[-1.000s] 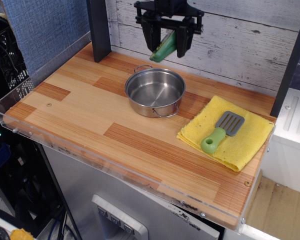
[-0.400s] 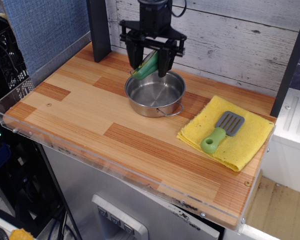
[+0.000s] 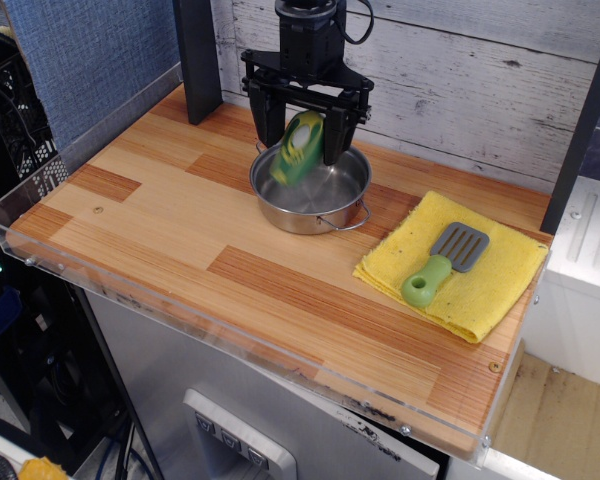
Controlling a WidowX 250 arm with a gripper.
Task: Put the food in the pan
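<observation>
End effector (image 3: 302, 128) pointing straight down, fingers (image 3: 265, 118) spread apart, arm vertical.

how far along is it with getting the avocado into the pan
Nearly there. Done: the avocado is up off the table and over the pan. In hand: it looks blurred and tilted just below the gripper, whose fingers stand apart, so it seems to be dropping. Left: it has to settle on the pan's floor. The spatula lies on the yellow cloth, untouched.

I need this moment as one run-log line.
gripper: open, above pan | avocado: blurred, dropping over pan | spatula: on yellow cloth
</observation>
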